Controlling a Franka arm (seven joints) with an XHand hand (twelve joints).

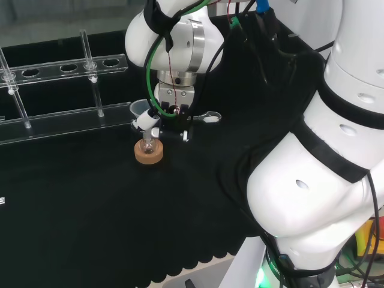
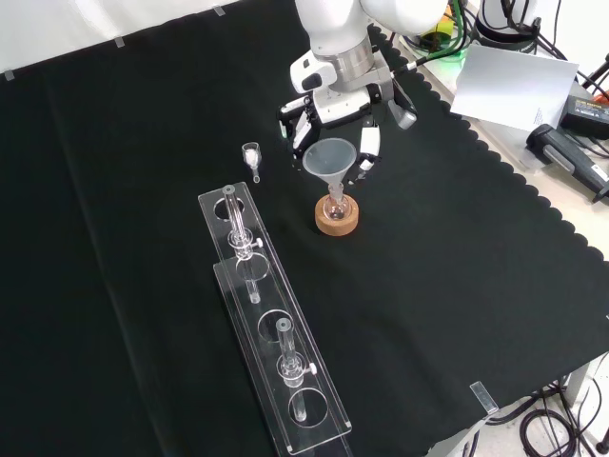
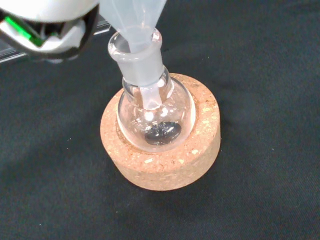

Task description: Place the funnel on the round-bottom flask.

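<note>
Closest to the wrist camera, the cork ring (image 3: 161, 150) is sitting on the black cloth (image 3: 260, 60) and cradling the round-bottom flask (image 3: 156, 112). We are seeing the funnel (image 3: 134, 22) with its stem already running down through the flask's neck into the bulb, while a blurred white part of the hand (image 3: 47, 22) is hanging just beside the cone.

From the front camera, we are looking at the hand (image 2: 335, 109) hovering over the funnel (image 2: 328, 160), its fingers (image 2: 369, 150) hanging spread around the cone; we cannot tell whether any of them is touching it. Flask (image 2: 335, 204) and cork ring (image 2: 338, 218) are standing near the middle of the cloth, toward its far edge, with a clear rack (image 2: 271, 324) lying beside them toward the left edge.

From the head camera, we are watching the hand (image 1: 171, 114) poised above the flask (image 1: 147, 146) on its ring (image 1: 149, 153), in front of the rack (image 1: 54, 96).

We are judging the placing as nearly done. To finish well, we are advising that the fingers open evenly and lift straight up, so nothing is dragging the cone sideways and tipping the light flask off its ring.
</note>
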